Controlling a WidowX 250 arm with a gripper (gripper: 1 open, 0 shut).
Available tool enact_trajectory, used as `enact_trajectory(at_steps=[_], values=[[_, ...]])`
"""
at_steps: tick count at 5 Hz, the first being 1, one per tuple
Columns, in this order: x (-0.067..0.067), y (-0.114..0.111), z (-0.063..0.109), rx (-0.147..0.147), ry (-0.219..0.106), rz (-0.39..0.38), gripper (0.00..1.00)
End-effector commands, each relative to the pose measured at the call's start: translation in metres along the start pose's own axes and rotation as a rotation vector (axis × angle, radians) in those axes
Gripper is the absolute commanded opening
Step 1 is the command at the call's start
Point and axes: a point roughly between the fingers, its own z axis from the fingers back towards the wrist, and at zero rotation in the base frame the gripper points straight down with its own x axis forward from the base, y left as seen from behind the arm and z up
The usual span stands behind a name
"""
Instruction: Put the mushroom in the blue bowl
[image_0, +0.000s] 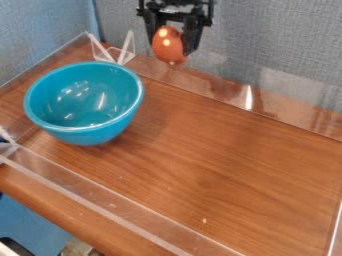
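The mushroom (167, 45), with its glossy orange-brown cap, hangs in the air well above the table's far edge. My gripper (170, 42) is shut on the mushroom, its black fingers (189, 35) on either side of the cap. The blue bowl (84, 101) is a deep turquoise bowl that rests on the wooden table at the left, below and to the left of the gripper. Nothing lies inside the bowl.
The wooden table (214, 150) has a low clear plastic wall (287, 85) around its edges. A white wire stand (114, 47) sits behind the bowl at the back left. A grey fabric wall rises behind the table.
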Motion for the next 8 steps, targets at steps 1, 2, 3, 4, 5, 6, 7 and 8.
enact_trajectory(at_steps=[1, 2, 3, 4, 5, 6, 7, 8], values=[[-0.008, -0.015, 0.039, 0.006, -0.097, -0.051, 0.00], [-0.011, -0.029, 0.041, 0.003, -0.095, -0.095, 0.00], [-0.014, -0.041, 0.041, 0.001, -0.091, -0.136, 0.00], [-0.017, -0.056, 0.041, -0.001, -0.088, -0.186, 0.00], [-0.020, -0.065, 0.040, -0.001, -0.082, -0.221, 0.00], [-0.024, -0.072, 0.045, -0.003, -0.087, -0.247, 0.00], [-0.026, -0.077, 0.041, -0.007, -0.092, -0.265, 0.00], [-0.025, -0.079, 0.040, -0.009, -0.090, -0.277, 0.00]])
